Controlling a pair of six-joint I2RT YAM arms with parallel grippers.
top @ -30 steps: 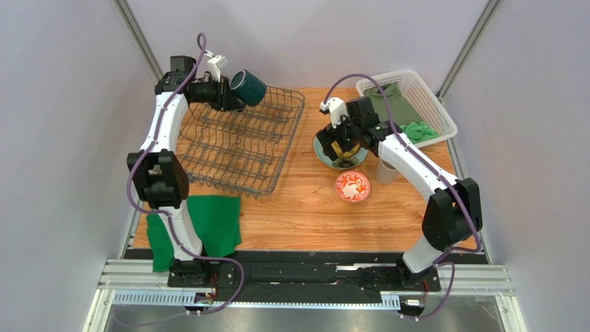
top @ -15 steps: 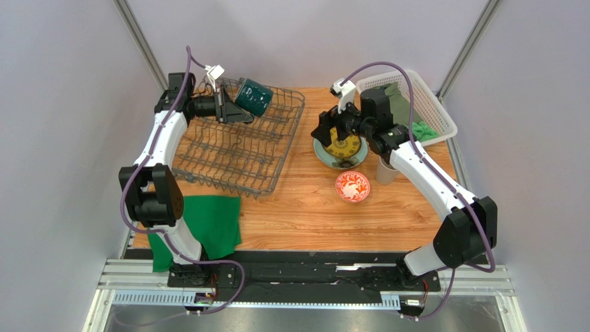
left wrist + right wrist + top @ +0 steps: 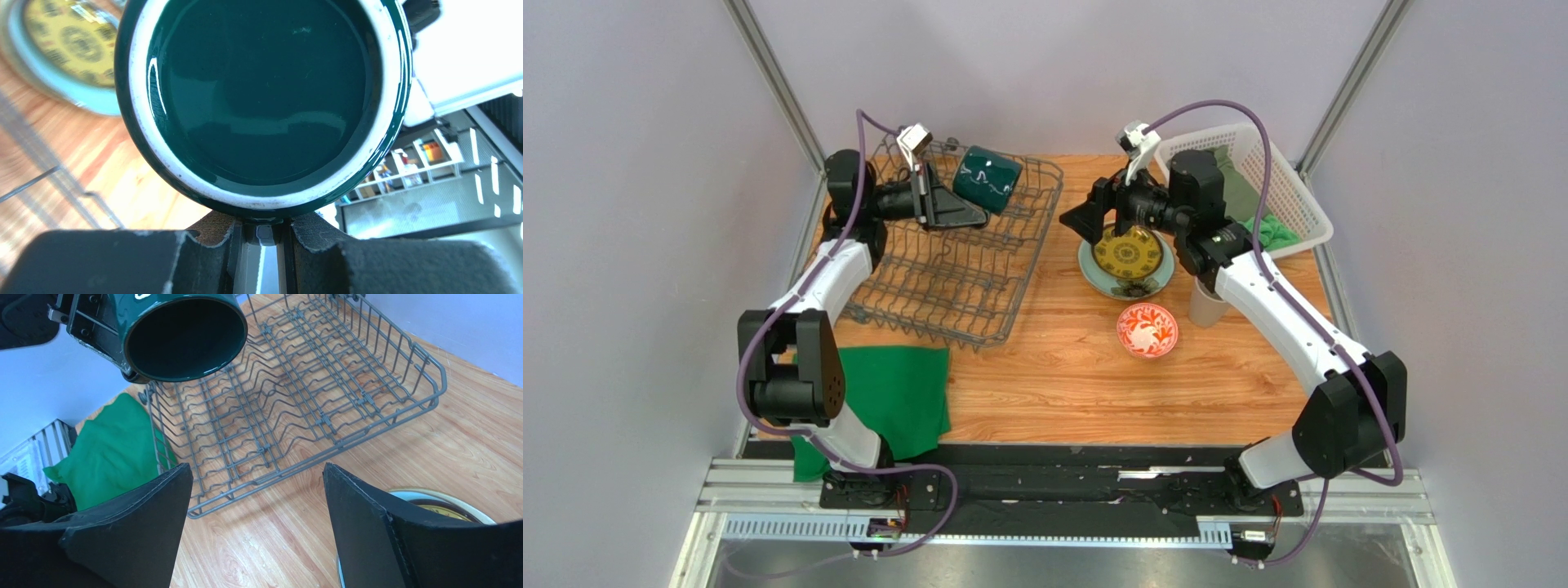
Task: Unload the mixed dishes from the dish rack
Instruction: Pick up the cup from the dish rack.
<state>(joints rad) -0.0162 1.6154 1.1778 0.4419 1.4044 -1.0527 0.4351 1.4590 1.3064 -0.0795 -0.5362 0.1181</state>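
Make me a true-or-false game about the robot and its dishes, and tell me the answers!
1. The left gripper is holding the dark green mug. True.
2. The yellow patterned plate stands in the dish rack. False: it lies on the pale teal plate, on the table.
3. The right gripper is carrying a bowl. False: its jaws are open, with nothing between them.
4. The small red-and-white bowl sits on the table. True.
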